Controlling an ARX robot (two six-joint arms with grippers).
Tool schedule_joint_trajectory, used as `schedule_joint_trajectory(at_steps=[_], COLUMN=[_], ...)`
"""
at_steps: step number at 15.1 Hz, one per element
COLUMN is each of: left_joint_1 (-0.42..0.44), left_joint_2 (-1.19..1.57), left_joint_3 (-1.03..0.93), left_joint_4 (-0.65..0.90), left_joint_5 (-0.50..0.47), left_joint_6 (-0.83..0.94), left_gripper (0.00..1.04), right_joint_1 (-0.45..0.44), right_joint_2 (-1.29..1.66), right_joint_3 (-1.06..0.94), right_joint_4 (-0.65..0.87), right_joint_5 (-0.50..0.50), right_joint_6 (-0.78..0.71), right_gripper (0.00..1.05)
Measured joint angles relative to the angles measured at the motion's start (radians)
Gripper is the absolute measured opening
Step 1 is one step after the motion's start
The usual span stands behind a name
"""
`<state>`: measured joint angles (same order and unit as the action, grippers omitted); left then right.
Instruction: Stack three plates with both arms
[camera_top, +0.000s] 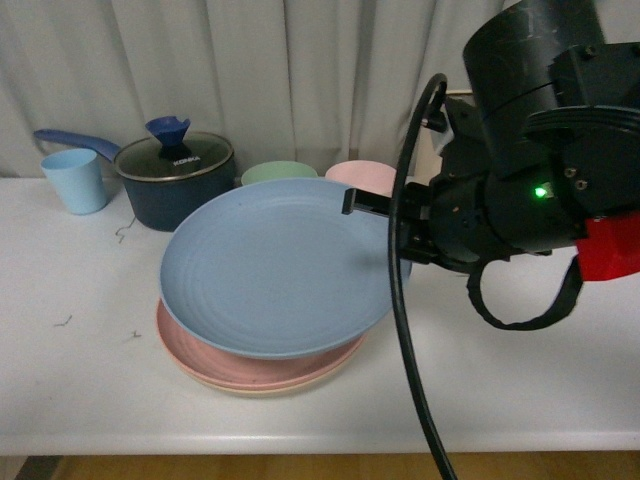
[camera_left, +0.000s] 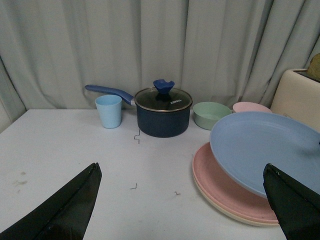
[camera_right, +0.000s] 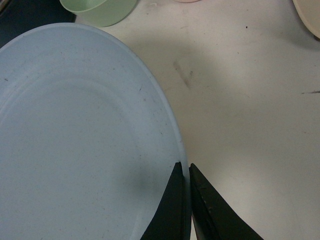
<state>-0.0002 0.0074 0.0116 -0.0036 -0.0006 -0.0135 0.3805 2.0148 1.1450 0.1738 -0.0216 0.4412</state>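
The blue plate (camera_top: 275, 265) hangs tilted over the pink plate (camera_top: 250, 368), which lies on the beige plate (camera_top: 262, 389) on the white table. My right gripper (camera_top: 385, 215) is shut on the blue plate's right rim (camera_right: 170, 125), its fingers (camera_right: 175, 200) pinching the edge. In the left wrist view the blue plate (camera_left: 260, 145) overlaps the pink plate (camera_left: 220, 187) and the beige rim (camera_left: 235, 217). My left gripper (camera_left: 182, 195) is open and empty, held back level in front of the table.
A dark blue lidded saucepan (camera_top: 175, 175) and a light blue cup (camera_top: 75, 180) stand at the back left. A green bowl (camera_top: 278, 172) and a small pink bowl (camera_top: 362, 175) stand behind the plates. A cream appliance (camera_left: 300, 97) is at the right.
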Motion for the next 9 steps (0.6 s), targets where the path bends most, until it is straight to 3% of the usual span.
schedule_joint_trajectory(at_steps=[3, 4, 5, 8, 9], left_joint_1=[0.000, 0.000, 0.000, 0.000, 0.000], left_joint_2=[0.000, 0.000, 0.000, 0.000, 0.000], left_joint_3=[0.000, 0.000, 0.000, 0.000, 0.000], left_joint_4=[0.000, 0.000, 0.000, 0.000, 0.000], left_joint_5=[0.000, 0.000, 0.000, 0.000, 0.000], left_joint_6=[0.000, 0.000, 0.000, 0.000, 0.000], left_gripper=[0.98, 0.98, 0.98, 0.98, 0.98], right_joint_1=[0.026, 0.055, 0.051, 0.050, 0.052], right_joint_2=[0.109, 0.158, 0.140, 0.126, 0.137], right_joint_3=[0.082, 0.122, 0.103, 0.101, 0.035], right_joint_4=[-0.030, -0.049, -0.026, -0.024, 0.230], right_joint_5=[0.027, 0.021, 0.014, 0.015, 0.109], right_joint_6=[0.022, 0.046, 0.099, 0.116, 0.068], right_gripper=[0.03, 0.15, 0.42, 0.66, 0.68])
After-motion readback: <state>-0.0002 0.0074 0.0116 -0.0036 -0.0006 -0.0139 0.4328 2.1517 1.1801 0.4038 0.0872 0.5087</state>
